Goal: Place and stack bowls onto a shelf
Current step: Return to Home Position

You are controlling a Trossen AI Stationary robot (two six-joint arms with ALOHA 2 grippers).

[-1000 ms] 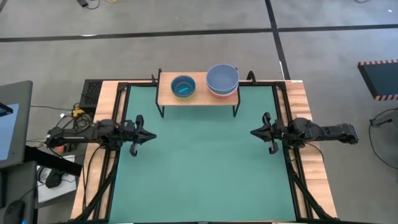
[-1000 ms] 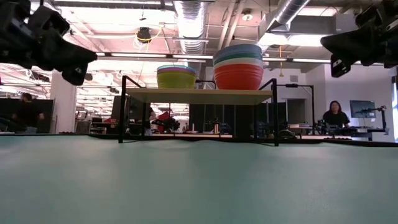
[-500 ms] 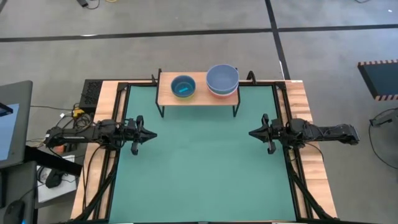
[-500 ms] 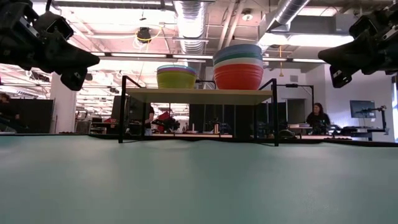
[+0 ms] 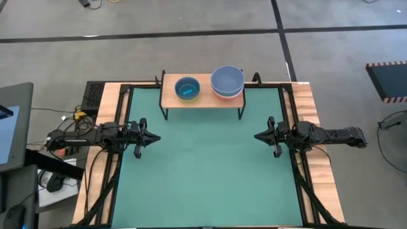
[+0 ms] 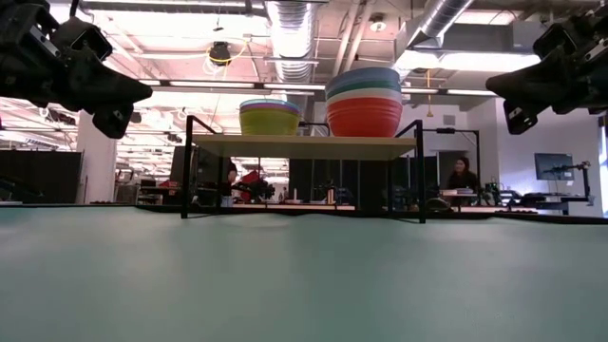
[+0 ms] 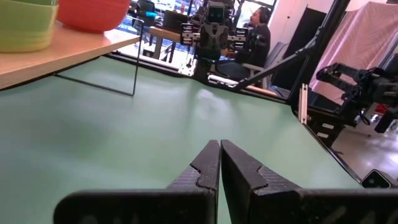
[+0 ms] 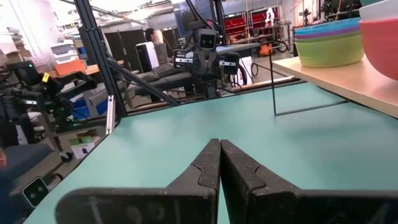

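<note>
Left bowl stack [image 5: 187, 88] and taller right bowl stack [image 5: 227, 81] stand on the shelf [image 5: 205, 98], far centre. Left gripper [image 5: 155, 137] and right gripper [image 5: 257, 136] hover over the tabletop [image 5: 203, 178] sides, jaws fully closed, empty.

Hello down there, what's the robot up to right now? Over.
Both shut, empty: left gripper at left edge of mat, right gripper at right edge. Two stacks of bowls on shelf. Nothing in the way.
</note>
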